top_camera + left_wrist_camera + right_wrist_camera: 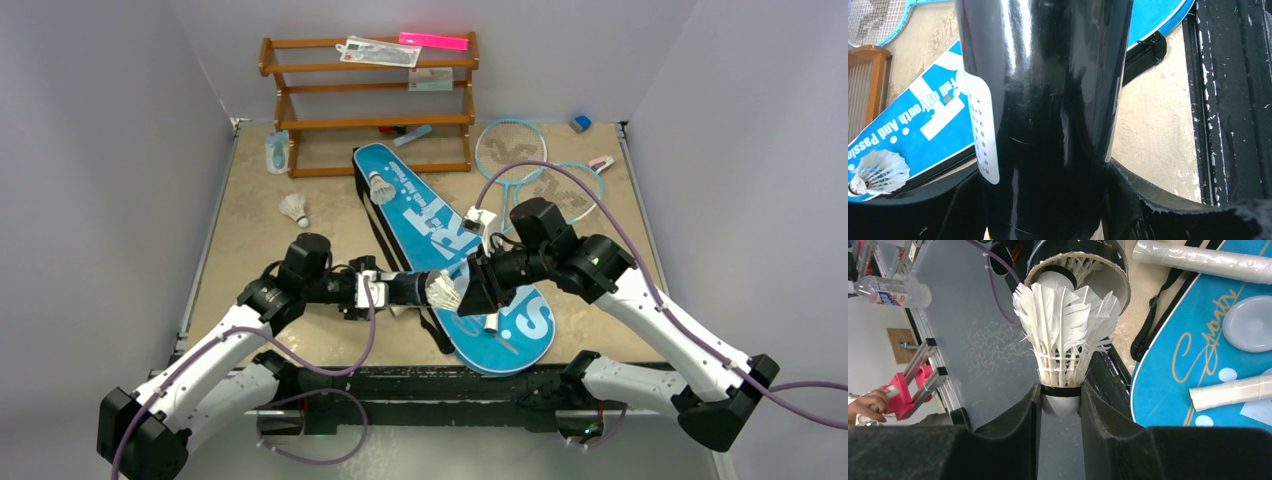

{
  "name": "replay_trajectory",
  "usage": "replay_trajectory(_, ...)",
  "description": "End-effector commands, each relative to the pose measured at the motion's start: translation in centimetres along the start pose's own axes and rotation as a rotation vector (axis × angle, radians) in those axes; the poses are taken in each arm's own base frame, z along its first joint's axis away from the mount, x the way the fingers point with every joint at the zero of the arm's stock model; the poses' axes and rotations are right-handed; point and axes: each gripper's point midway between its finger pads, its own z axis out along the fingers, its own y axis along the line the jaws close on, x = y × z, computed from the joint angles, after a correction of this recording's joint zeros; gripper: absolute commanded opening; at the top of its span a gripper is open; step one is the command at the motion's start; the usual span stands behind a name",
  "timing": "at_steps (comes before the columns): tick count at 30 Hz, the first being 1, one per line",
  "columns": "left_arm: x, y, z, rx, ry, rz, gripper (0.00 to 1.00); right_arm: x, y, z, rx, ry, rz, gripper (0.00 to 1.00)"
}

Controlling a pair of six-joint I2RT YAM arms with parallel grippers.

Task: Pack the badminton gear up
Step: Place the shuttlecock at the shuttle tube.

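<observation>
My left gripper [385, 292] is shut on the long black tube [405, 290] and holds it level above the table; the tube fills the left wrist view [1048, 100] between my fingers [1128, 195]. My right gripper [462, 293] is shut on a white feather shuttlecock [1065, 335] by its cork, feathers pointing at the tube's open mouth [1078, 265], where another shuttlecock shows inside. The blue "SPORT" bag [450, 240] lies beneath. A shuttlecock [380, 188] rests on the bag, another [295, 208] on the table. Two light-blue rackets [530, 170] lie at the back right.
The brown wooden rack [370, 100] stands at the back. White racket handles [1198, 260] and a clear round lid [1248, 322] lie on the bag. Small blue [580, 123] and pink [600, 163] bits sit near the rackets. A clear packet with a light-blue item inside lies at the back left.
</observation>
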Motion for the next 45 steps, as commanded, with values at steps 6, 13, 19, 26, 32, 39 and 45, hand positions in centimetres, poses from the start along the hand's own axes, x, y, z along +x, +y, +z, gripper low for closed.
replay_trajectory(6,-1.4,-0.4,0.2,0.035,-0.056,-0.009,0.29,-0.9,1.9,-0.5,-0.083,-0.01,-0.041,0.2)
replay_trajectory(13,-2.1,-0.2,-0.3,0.012,-0.084,0.029,0.29,0.3,2.4,-0.5,-0.12,0.022,0.005,0.19)
replay_trajectory(19,-2.2,-0.2,-0.4,0.009,-0.09,0.042,0.29,0.6,2.7,-0.4,-0.146,0.029,0.019,0.18)
replay_trajectory(26,-2.3,-0.5,-0.3,0.03,-0.098,0.045,0.29,1.3,2.8,-0.1,-0.171,0.074,0.043,0.18)
replay_trajectory(32,-2.4,-0.4,-0.4,0.021,-0.099,0.058,0.29,1.6,2.6,0.2,-0.171,0.094,0.065,0.18)
replay_trajectory(39,-1.6,-0.8,-0.1,0.041,-0.067,0.072,0.29,1.6,2.1,0.2,-0.134,0.12,0.078,0.19)
replay_trajectory(45,-1.7,-1.6,-0.1,0.066,-0.07,0.123,0.29,1.7,1.8,0.5,-0.13,0.149,0.083,0.2)
